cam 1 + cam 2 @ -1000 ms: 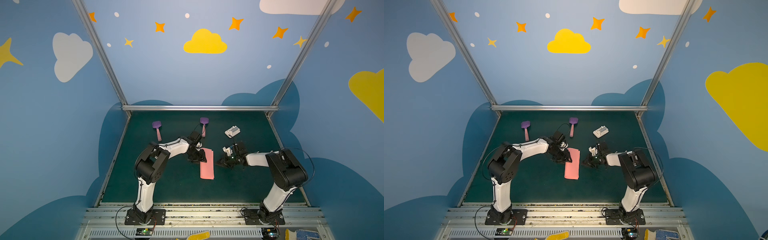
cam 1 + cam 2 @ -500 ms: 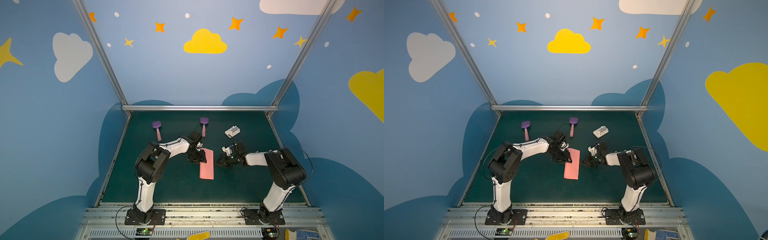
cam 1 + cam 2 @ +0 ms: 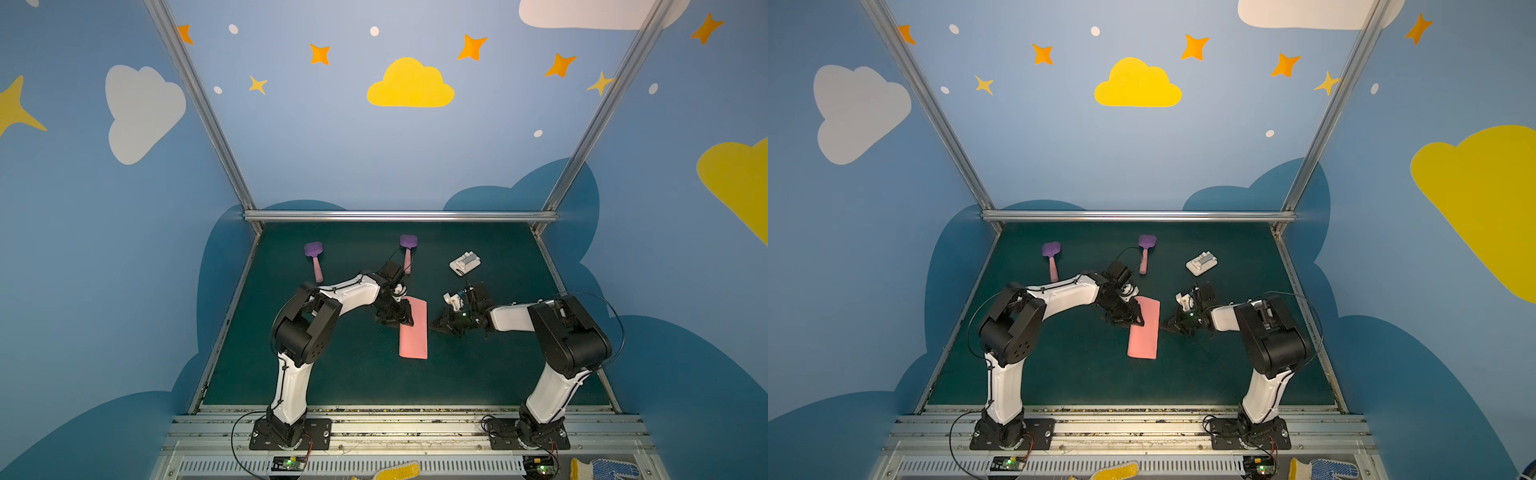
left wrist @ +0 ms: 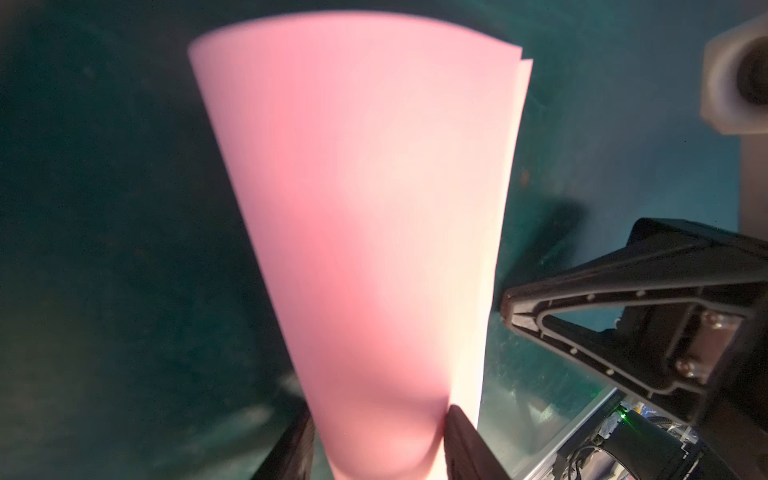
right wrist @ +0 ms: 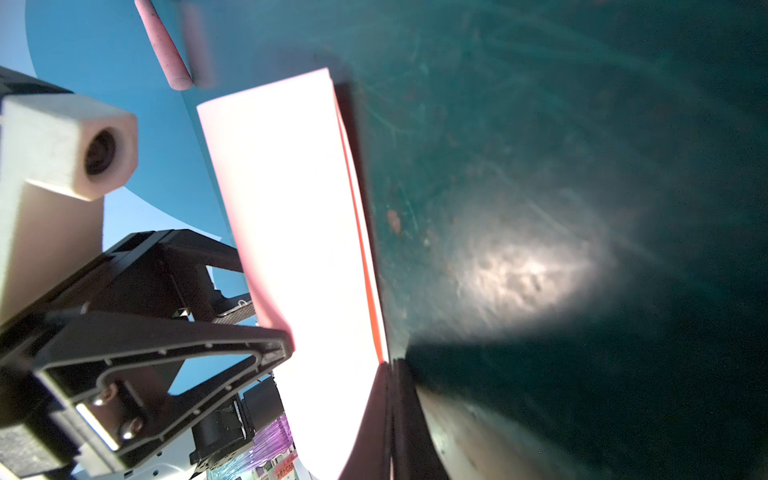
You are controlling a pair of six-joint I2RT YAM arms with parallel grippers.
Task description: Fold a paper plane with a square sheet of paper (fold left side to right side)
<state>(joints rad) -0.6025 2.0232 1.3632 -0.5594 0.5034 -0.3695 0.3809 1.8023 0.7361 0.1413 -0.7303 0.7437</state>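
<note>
The square sheet of paper [image 3: 414,332] [image 3: 1144,332] lies on the green mat, folded into a narrow salmon-pink rectangle with two layers showing at its far corner [image 4: 365,208]. My left gripper [image 3: 405,318] [image 3: 1136,318] sits on the paper's left edge near the far end. In the left wrist view its jaws [image 4: 378,415] stand partly apart with the paper's bulging end between them. My right gripper [image 3: 433,326] [image 3: 1165,326] is shut, its tip [image 5: 390,365] against the paper's [image 5: 299,228] right, open-layered edge. A paper plane is not in view.
Two purple spatulas with pink handles [image 3: 314,259] [image 3: 408,251] lie behind the arms. A small white block [image 3: 464,263] sits at the back right. Gloves [image 3: 390,471] rest on the front rail, and metal posts and blue walls close in the mat.
My right gripper has crept slightly left towards the paper's right edge. The left gripper has stayed put, but the paper's layers have shifted nearly into line at that edge.
</note>
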